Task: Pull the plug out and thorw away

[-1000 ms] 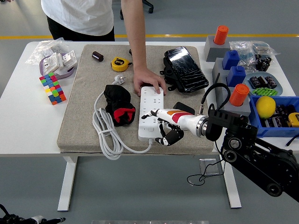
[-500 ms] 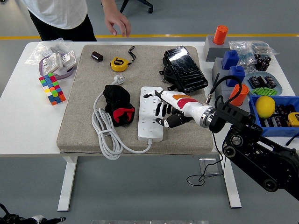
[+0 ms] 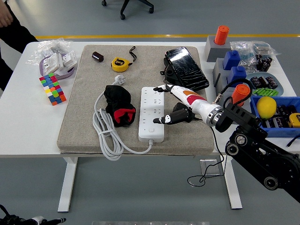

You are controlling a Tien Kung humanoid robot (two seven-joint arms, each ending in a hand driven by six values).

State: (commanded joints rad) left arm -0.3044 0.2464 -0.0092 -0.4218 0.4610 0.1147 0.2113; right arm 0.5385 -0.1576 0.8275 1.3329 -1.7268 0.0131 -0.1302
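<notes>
right robot hand [image 3: 169,104]: over the white power strip [image 3: 152,114], fingers spread, holding nothing | power strip: lies flat on the grey mat [image 3: 84,103] | tabletop [image 3: 18,112]: white

A white rectangular table [image 3: 28,126] carries a large beige fabric mat [image 3: 84,119] at its middle, a multicoloured puzzle cube [image 3: 52,88] near its left edge, and a blue plastic bin [image 3: 277,130] at its right edge.

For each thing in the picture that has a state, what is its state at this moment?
power strip: flat on the mat, no plug in its sockets
white cable: coiled left of the strip
right hand: open, over the strip's right edge, holds nothing
tape measure: closed
</notes>
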